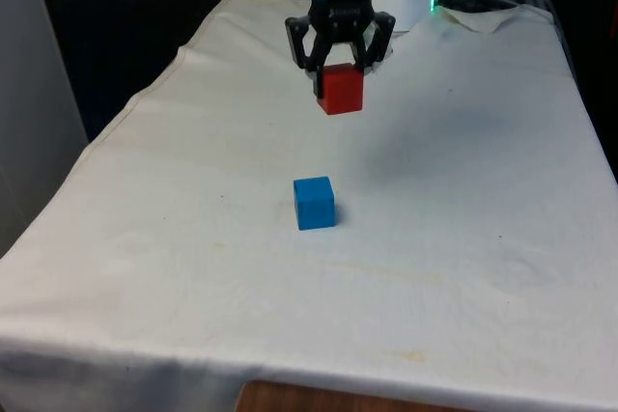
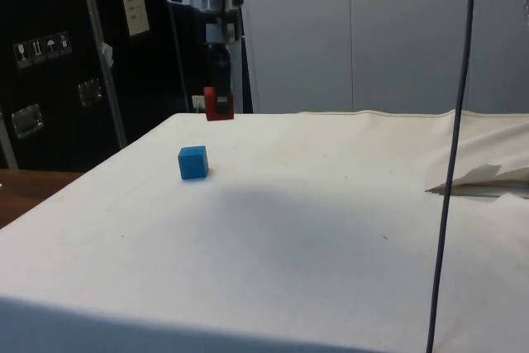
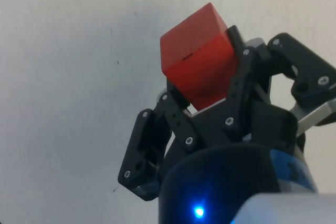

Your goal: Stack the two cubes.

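Note:
My black gripper [image 1: 340, 72] hangs in the air above the white cloth, shut on a red cube [image 1: 341, 90]. From the side, the red cube [image 2: 219, 103] is held well above the table in the gripper [image 2: 220, 93]. The wrist view has the red cube [image 3: 197, 53] pinched between the fingers [image 3: 237, 72], slightly tilted. A blue cube [image 1: 315, 203] rests on the cloth near the table's middle, closer to the front camera than the gripper and a little to the front view's left of it. The side view puts the blue cube [image 2: 193, 162] below the red one.
A crumpled fold of cloth [image 2: 483, 178] lies at the side view's right. A dark cable [image 2: 453, 155] hangs down in front of the side camera. The table's near edge [image 1: 309, 373] shows wood beneath.

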Robot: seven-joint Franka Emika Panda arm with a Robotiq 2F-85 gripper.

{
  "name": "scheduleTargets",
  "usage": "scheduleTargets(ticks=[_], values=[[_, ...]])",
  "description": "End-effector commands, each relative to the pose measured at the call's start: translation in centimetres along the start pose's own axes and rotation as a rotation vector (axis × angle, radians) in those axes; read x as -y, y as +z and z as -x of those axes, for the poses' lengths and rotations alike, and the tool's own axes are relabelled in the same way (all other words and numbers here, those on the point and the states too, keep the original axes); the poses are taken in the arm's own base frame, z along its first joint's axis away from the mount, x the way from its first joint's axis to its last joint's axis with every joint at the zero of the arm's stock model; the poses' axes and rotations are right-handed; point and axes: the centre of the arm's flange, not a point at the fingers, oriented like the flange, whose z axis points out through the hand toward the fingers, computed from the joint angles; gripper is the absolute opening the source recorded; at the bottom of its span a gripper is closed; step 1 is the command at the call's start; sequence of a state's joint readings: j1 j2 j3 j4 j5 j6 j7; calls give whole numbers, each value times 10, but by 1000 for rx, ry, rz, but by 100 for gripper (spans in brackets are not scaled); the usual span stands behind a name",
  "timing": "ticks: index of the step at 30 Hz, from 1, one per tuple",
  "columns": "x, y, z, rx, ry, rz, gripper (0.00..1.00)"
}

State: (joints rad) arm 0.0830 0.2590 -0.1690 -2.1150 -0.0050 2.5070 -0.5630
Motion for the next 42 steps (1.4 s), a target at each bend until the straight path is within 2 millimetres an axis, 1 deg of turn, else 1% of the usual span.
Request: scheduleTargets(ticks=[1,5,6,12,13,20,21,25,42], values=[[-2,-1,-3,2,8,-4,0],[-3,-3,-7,-5,10,4,0],[-6,-6,-12,-8,21,4,0],[-11,-9,-21,-13,38,12,0],[-11,-9,-19,-18,33,17,0],[-16,-13,-29,-7,51,9,0],[-16,-13,-28,-12,47,16,0],[-19,-13,-35,5,53,5,0],[-29,-11,-53,74,52,-21,0]])
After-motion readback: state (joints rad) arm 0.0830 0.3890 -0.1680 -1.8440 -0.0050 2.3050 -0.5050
